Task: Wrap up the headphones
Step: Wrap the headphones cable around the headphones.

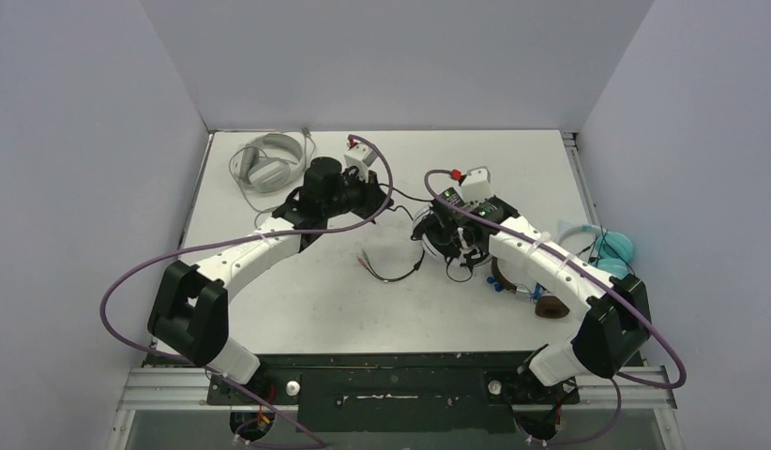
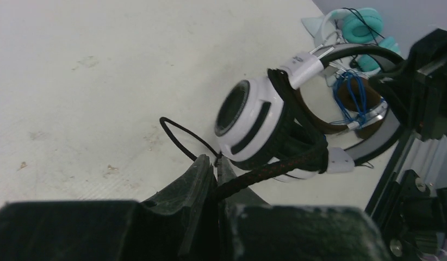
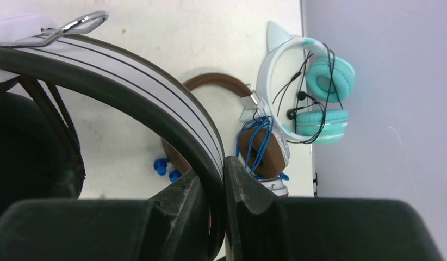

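The black-and-white headset (image 2: pixel 248 117) is at mid-desk, its wrap unfinished. The right fingers (image 3: pixel 235 174) are clamped on its headband. The left fingers (image 2: pixel 208 166) are pinched shut on its black cable (image 2: pixel 275 166), whose tail trails loose. The brown headset (image 3: pixel 210 81) and teal headset (image 3: pixel 330 79) look bundled by the right wall. The grey headset (image 1: pixel 267 161) lies far-left; whether its cord is wrapped I cannot tell. The near desk (image 1: pixel 316 309) offers room; the right edge is crowded.

The left arm (image 1: pixel 260 248) and right arm (image 1: pixel 541 262) stretch forward and angle inward, left end effector (image 2: pixel 216 163) and right end effector (image 3: pixel 224 169) near each other, both with fingers pinched tight in a grip.
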Motion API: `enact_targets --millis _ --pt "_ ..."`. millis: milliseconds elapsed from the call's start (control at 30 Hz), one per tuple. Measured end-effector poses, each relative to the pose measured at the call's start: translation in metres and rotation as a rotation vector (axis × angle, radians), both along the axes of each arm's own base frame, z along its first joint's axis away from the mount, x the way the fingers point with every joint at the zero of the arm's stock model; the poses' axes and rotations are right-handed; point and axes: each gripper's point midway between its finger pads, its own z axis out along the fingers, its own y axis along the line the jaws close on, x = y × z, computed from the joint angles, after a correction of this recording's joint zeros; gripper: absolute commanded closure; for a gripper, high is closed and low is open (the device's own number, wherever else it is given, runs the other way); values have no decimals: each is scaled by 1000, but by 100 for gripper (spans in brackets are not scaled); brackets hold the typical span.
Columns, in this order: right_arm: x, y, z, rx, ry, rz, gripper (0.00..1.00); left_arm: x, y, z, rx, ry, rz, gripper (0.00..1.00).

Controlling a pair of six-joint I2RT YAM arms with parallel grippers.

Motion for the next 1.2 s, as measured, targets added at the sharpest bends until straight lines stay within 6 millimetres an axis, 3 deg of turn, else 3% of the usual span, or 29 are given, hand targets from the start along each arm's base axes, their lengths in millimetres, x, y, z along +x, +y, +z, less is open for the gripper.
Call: enact_targets --millis 200,533,633,800,1000,1200 --pt "17 -2 14 -8 -107 -70 100 -25 -21 16 -61 42 -108 97" --pt "47 -33 -3 184 -152 -279 100 -80 -58 31 -126 100 -276 97" --pt "59 -35 -1 291 -180 -302 100 -103 -70 24 -145 128 -339 97" --pt "64 -23 15 439 -231 -273 100 -134 -82 -1 -170 209 -404 94" --pt "63 -16 33 598 -268 -251 100 -146 -103 -14 -217 231 -452 86" --pt "60 -3 37 697 -239 -219 100 -147 -110 -30 -256 209 -444 84"
